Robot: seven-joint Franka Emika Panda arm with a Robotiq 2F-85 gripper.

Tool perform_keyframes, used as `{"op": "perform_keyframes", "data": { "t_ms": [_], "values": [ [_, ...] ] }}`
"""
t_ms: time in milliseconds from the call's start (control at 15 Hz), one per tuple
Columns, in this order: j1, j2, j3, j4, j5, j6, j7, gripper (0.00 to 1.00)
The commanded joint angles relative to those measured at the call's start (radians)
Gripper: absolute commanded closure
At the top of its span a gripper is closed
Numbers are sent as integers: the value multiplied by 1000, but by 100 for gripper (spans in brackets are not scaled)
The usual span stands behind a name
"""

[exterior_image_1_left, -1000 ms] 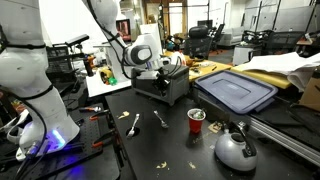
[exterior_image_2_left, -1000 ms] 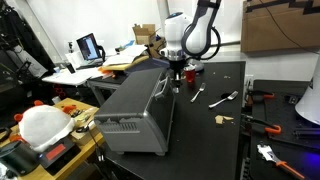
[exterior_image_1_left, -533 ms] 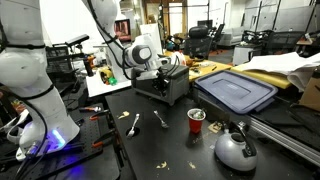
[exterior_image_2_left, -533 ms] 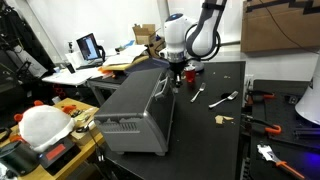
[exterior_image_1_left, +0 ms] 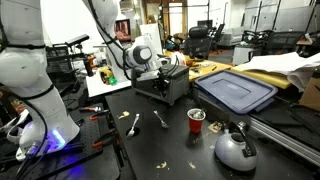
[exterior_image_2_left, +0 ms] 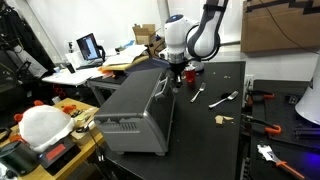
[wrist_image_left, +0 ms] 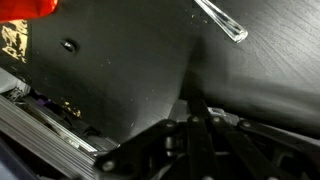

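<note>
Though fully shut, fingers [exterior_image_2_left: 176, 81] by oven handle [exterior_image_2_left: 160, 92].

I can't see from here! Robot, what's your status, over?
Tool shut, nothing seen in it. Low beside grey metal box, contact unclear. Silver metal utensil lies close on black table.

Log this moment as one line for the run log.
claw: shut | position: at door edge of grey oven | holding: cannot tell | nearby: red cup
</note>
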Motion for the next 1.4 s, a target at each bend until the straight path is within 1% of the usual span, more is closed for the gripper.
{"op": "perform_keyframes", "data": {
  "t_ms": [0, 467, 667, 1000, 1200, 1333],
  "values": [
    [19, 62, -9, 12, -37, 37, 25, 100],
    [-28, 60, 55, -2, 33, 26, -58, 100],
    [-16, 68, 40, 2, 3, 26, -56, 100],
    [-11, 65, 39, -5, -14, 25, -70, 100],
    [1, 73, 29, -2, -47, 22, -63, 100],
    [-5, 80, 40, -1, -54, 15, -83, 100]
  ]
}}
